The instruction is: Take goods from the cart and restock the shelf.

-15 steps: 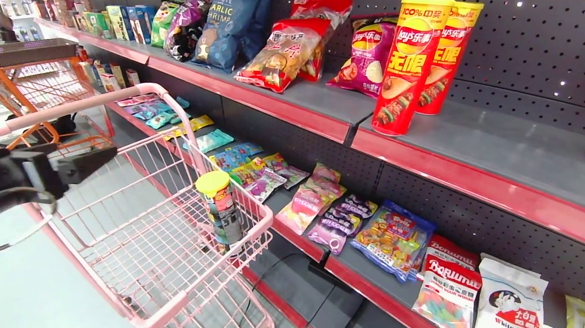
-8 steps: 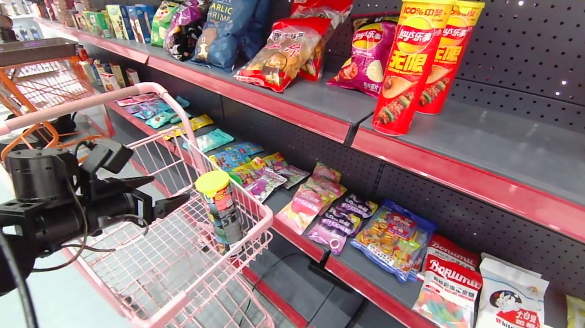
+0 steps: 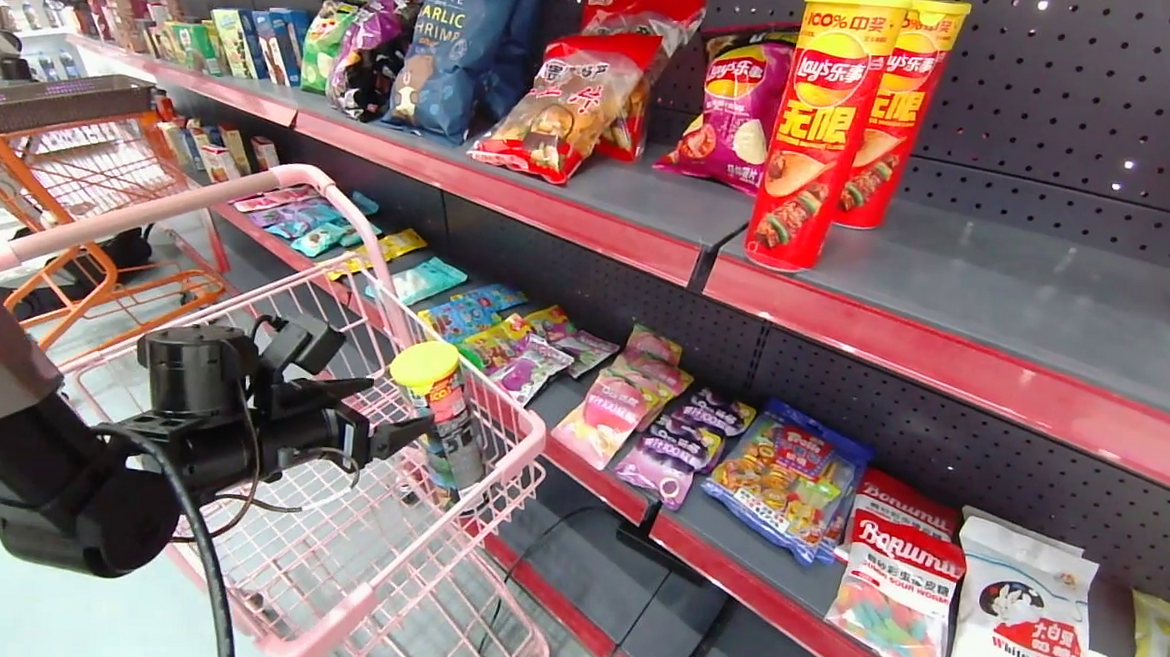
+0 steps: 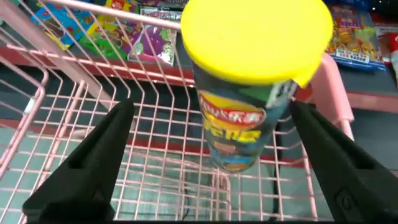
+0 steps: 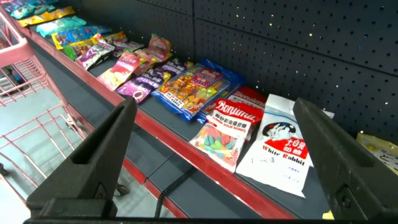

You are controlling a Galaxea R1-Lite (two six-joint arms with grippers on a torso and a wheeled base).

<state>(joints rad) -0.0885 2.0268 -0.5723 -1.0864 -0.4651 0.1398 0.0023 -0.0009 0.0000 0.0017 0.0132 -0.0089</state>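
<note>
1. One can [image 3: 443, 423] stands upright in the pink cart [image 3: 523, 427], in the corner nearest the shelving, so from the head view the restock looks barely begun. The left hand [image 3: 402, 406] is level with the can's upper half and spread wide, with nothing lifted yet. On the upper shelf [image 3: 958, 288] two tall red tubes [image 3: 824, 131] already stand, with bare grey board to their right. I would guess the can belongs there. The cart is thin coated wire in a square mesh with a rounded tube rim. The shelf is flat matt board with a glossy red lip, and behind it is dark pegboard.

2. From the left wrist, the can sits off-centre between the two black fingers [image 4: 87, 168], close up to the right-hand one, with a clear gap only on the left. The grip is not closed, though the angle is steep and I cannot rule out a light touch lower down. The lid [image 4: 258, 31] is smooth yellow plastic, round and slightly overhanging. The body is a stiff cylinder with a shiny printed wrap.

3. From the right wrist, the right hand [image 5: 214, 106] hangs wide and holds nothing above the lower shelf [image 5: 180, 158]. Soft, crinkly foil sweet bags [image 5: 193, 84] lie flat there in rows, beside a white pouch [image 5: 277, 149].
</note>
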